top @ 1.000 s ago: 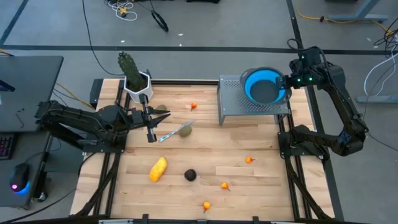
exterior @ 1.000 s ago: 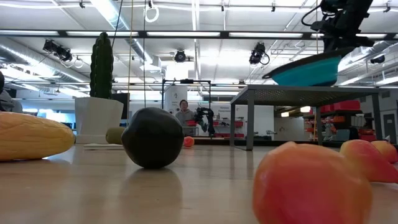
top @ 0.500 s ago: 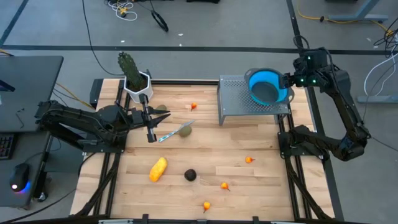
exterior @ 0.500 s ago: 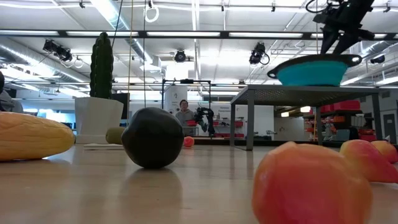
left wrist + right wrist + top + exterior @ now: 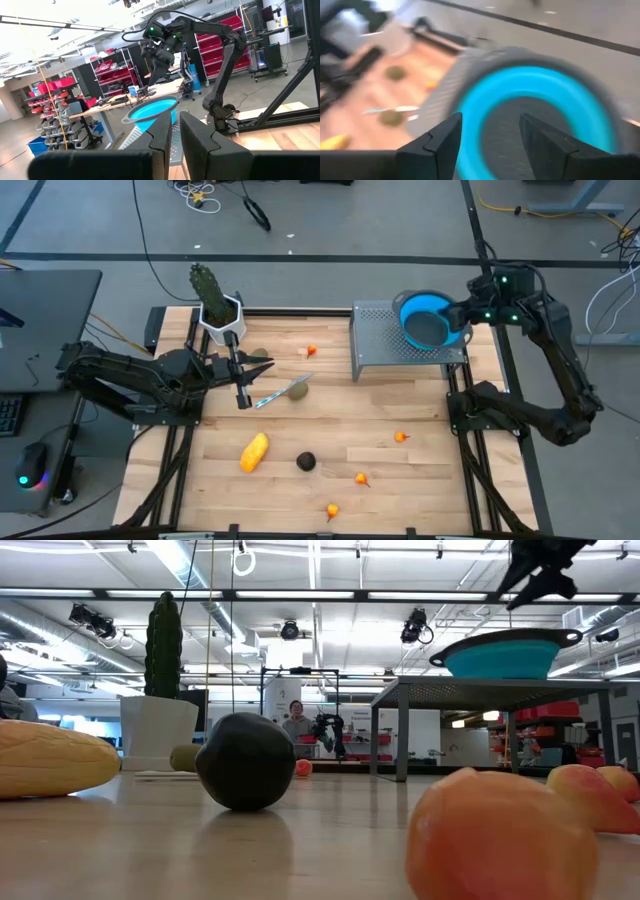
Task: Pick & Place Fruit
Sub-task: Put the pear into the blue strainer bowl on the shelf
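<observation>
Bowl (image 5: 426, 321): blue, gray inside, nothing in it, sits on metal rack (image 5: 375, 340) at table's far right corner. Right gripper (image 5: 478, 311) above bowl's right rim, fingers apart, holding nothing. Left gripper (image 5: 241, 397) left of rack, beside knife (image 5: 282, 391), fingers together. Fruit loose on open wood nearer than rack: yellow piece (image 5: 254, 451), dark round one (image 5: 306, 462), orange bits (image 5: 361, 477).

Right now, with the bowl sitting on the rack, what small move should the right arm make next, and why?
Probably swing toward the table's fruit. The right gripper is open beside the blue bowl, which rests level on the metal rack, empty. The orange fruit lies nearest. The left gripper, shut, waits by the knife.
</observation>
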